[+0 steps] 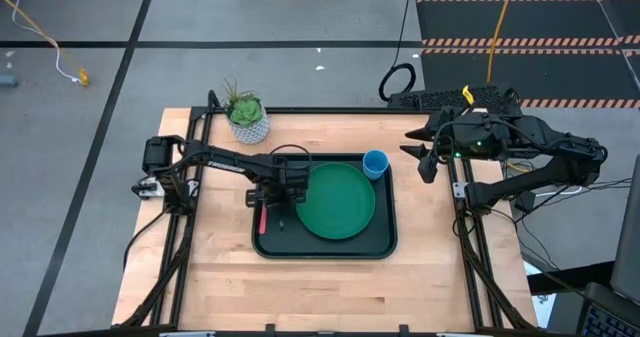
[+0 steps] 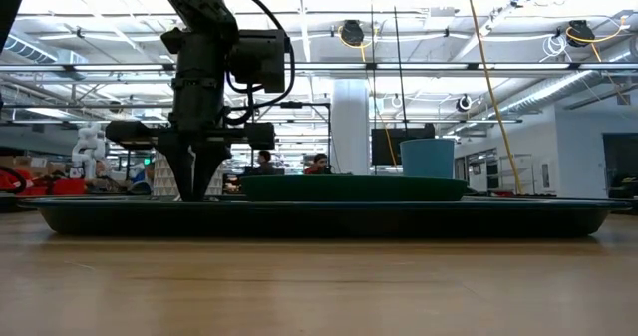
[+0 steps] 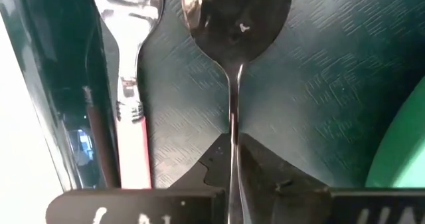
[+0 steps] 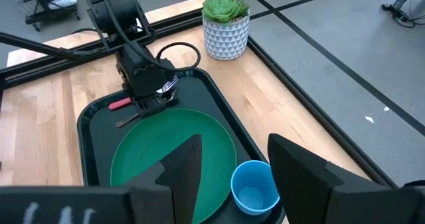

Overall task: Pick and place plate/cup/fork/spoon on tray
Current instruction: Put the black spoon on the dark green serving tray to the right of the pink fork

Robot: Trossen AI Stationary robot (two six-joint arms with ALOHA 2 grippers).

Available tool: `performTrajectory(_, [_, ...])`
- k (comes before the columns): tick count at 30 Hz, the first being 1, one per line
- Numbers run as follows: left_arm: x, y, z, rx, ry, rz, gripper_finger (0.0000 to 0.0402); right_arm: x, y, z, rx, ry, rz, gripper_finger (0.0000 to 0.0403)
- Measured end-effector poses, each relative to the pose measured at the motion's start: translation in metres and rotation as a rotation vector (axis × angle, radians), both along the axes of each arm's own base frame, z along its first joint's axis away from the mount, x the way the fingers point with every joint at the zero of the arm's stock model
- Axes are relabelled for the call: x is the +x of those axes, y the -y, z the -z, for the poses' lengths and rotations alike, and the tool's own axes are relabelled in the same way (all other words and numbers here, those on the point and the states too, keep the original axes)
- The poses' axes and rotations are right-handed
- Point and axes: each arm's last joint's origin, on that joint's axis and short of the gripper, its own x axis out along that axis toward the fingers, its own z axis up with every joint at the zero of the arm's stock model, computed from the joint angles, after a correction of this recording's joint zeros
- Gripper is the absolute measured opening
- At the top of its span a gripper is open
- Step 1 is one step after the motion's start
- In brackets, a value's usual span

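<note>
The dark tray (image 1: 385, 247) lies mid-table with the green plate (image 1: 338, 202) flat on its floor and the light-blue cup (image 1: 375, 163) upright in its far right corner. The pink-handled fork (image 3: 133, 137) and the silver spoon (image 3: 232, 24) lie side by side on the tray's left strip, beside the plate. My left gripper (image 1: 280, 199) points straight down over that strip, shut on the spoon. My right gripper (image 1: 425, 162) hangs high above the table's right edge, open and holding nothing (image 4: 236, 144). My left gripper pinches the spoon's thin handle (image 3: 232, 117) a little behind the bowl, between its two fingertips. The fingers come from above, pointing down, and stand across the handle. The spoon lies level along the tray floor, bowl up, parallel to the fork.
A white patterned plant pot (image 1: 247, 117) stands on the table at the far left, behind the tray. Black frame rails run along the table's left and right edges. Bare wood lies between the tray and the table's near edge (image 1: 320, 297).
</note>
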Motion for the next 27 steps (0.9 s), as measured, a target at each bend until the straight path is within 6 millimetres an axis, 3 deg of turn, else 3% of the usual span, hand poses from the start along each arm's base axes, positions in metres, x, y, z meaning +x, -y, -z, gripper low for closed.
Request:
performTrajectory(9, [0.004,0.008,-0.003,-0.008,0.023,-0.003,0.0079,0.000,0.000,0.000,0.000,0.001,0.000,0.0167])
performTrajectory(21, [0.020,-0.003,-0.059,0.199,-0.021,0.083,0.0099,0.001,0.000,0.000,0.001,0.000,0.000,0.0167])
performTrajectory(27, [0.023,-0.002,-0.069,0.222,-0.016,0.113,0.0099,0.003,0.000,0.007,0.012,0.000,0.004,0.0167])
